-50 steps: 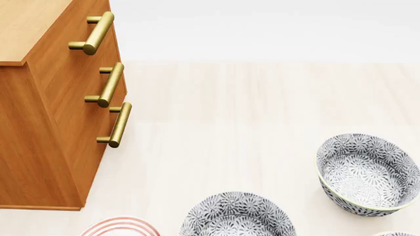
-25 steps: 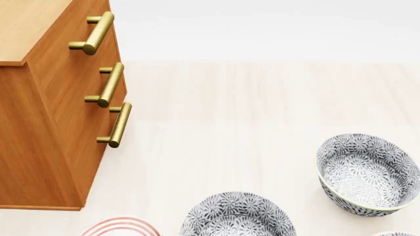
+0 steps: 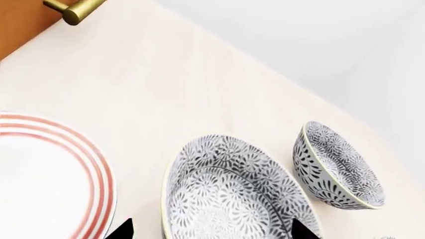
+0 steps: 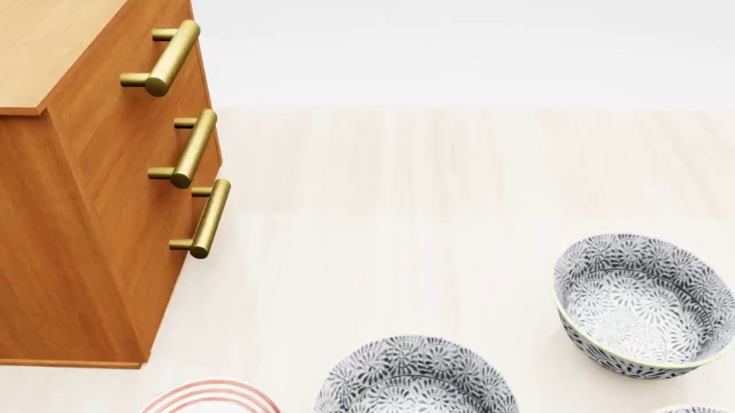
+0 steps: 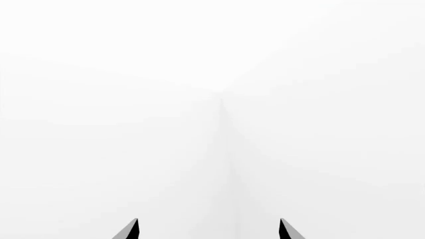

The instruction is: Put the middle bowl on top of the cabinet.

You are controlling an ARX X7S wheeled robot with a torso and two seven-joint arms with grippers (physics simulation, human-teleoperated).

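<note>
While the cabinet [image 4: 103, 198] stands at the far left of the pale wooden table [image 4: 460, 189], its lighter flat top and three brass bar handles [image 4: 189, 148] showing in the head view, the patterned bowls sit well apart from it toward the near right. Which bowl is the middle one is hard to settle, because the head view cuts off the row. Taking the three as they show there, the middle bowl [image 4: 643, 301] is the full one standing upright to the right of the cabinet, with a second bowl [image 4: 416, 379] nearer the cabinet and a sliver of a third bowl [image 4: 693, 409] at the corner.

Beside the second bowl, on its cabinet side, lies the plate with red rings [image 4: 213, 397].

In the left wrist view the left gripper [image 3: 209, 231] has its dark fingertips [image 3: 121, 230] spread wide, one either side of the second bowl [image 3: 229, 194], holding nothing; the middle bowl [image 3: 335, 167] lies beyond.

The right gripper [image 5: 209, 230] also has its tips apart and empty, facing blank white.
</note>
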